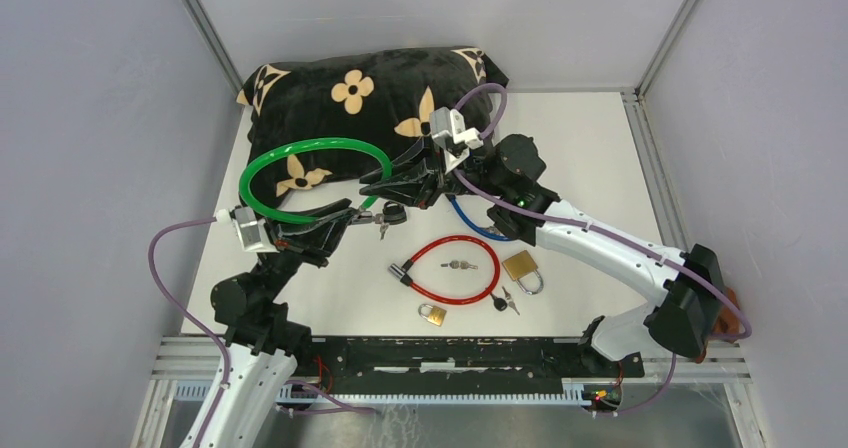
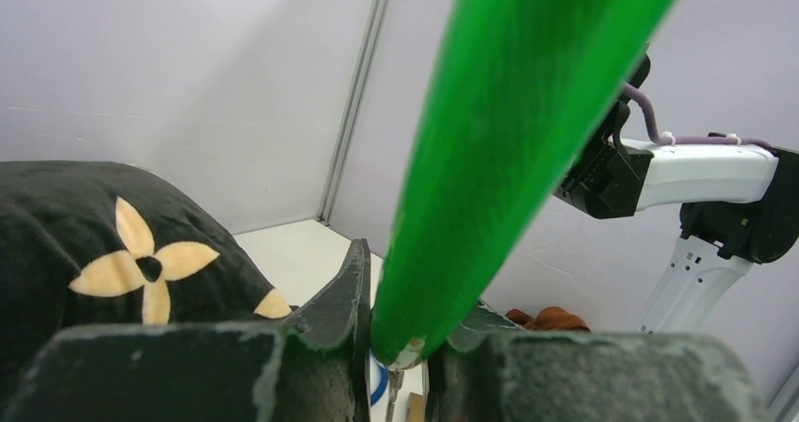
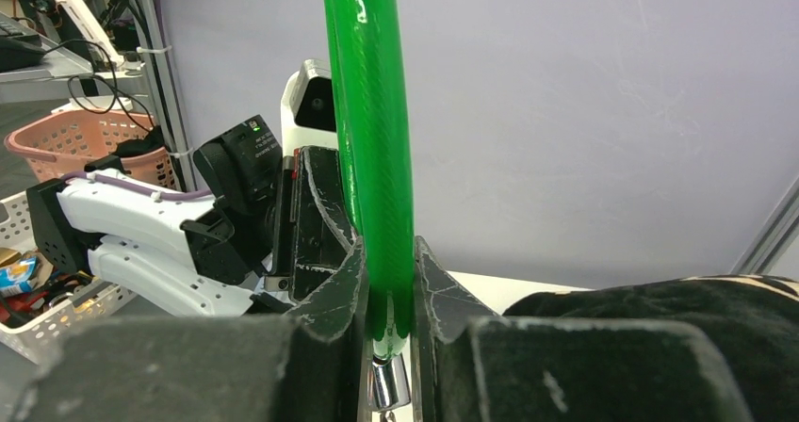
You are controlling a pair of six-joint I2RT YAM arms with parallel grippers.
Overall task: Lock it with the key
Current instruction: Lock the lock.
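Two-handed hold on the green cable lock [image 1: 300, 149], raised off the table [image 1: 600, 148].
The left gripper [image 2: 403, 345] and right gripper [image 3: 388, 345] are each nearly closed, pinching one cable end, apparently to mate the ends before locking. The loop arcs over the cushion [image 1: 330, 88], and the key [image 1: 383, 231] dangles just beneath.

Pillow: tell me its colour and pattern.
The pillow is black with tan flower shapes; the top view shows it best.
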